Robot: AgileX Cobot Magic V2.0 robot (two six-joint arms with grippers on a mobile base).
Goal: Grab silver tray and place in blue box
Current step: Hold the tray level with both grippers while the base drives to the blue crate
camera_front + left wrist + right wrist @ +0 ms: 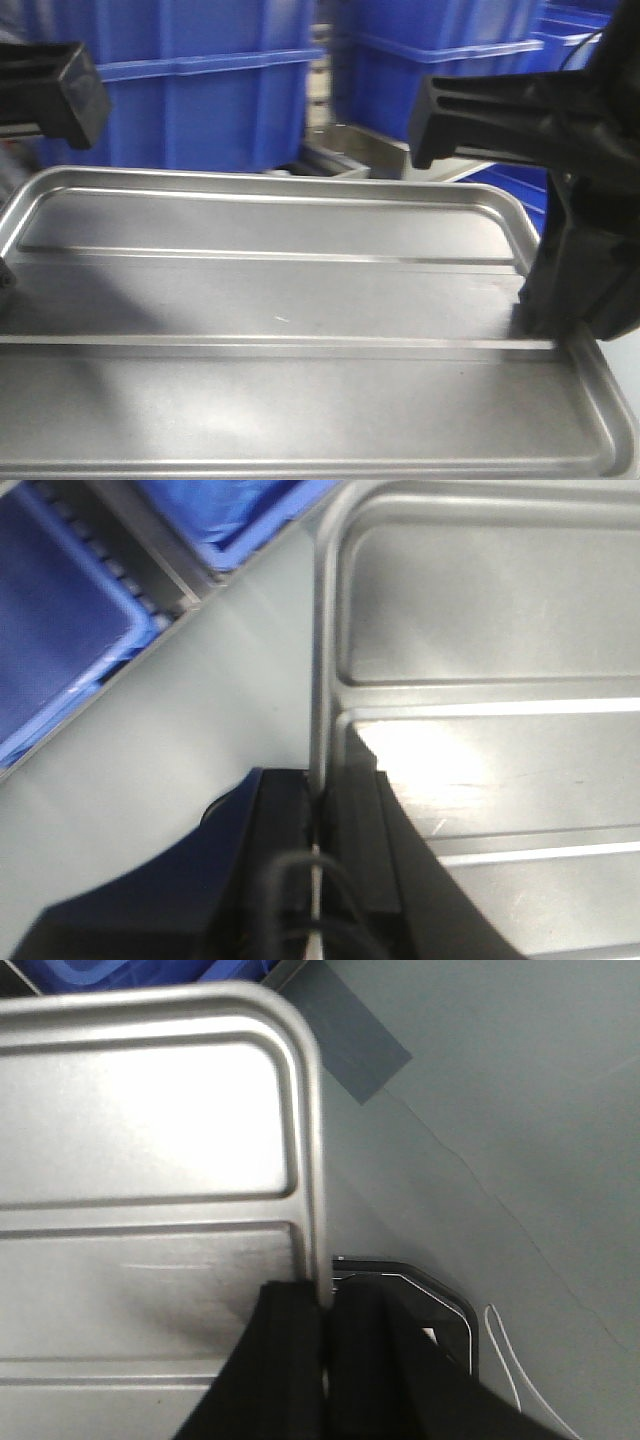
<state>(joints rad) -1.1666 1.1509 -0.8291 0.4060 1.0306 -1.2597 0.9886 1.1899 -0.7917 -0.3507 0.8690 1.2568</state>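
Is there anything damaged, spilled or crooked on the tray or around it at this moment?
Nothing serious stands out. The silver tray is empty and shows no dents; the left pincer and the right pincer each clamp one side rim. Only a faint scratch marks its bottom.

A plain grey surface (500, 1110) spreads around the silver tray (150, 1160). Off the tray's far right corner, a darker blue-grey tape patch (355, 1045) is stuck flat to it. Beside the tray's right rim lies a black rounded-cornered plate (445, 1305), with a thin white cord (505, 1355) just beyond.
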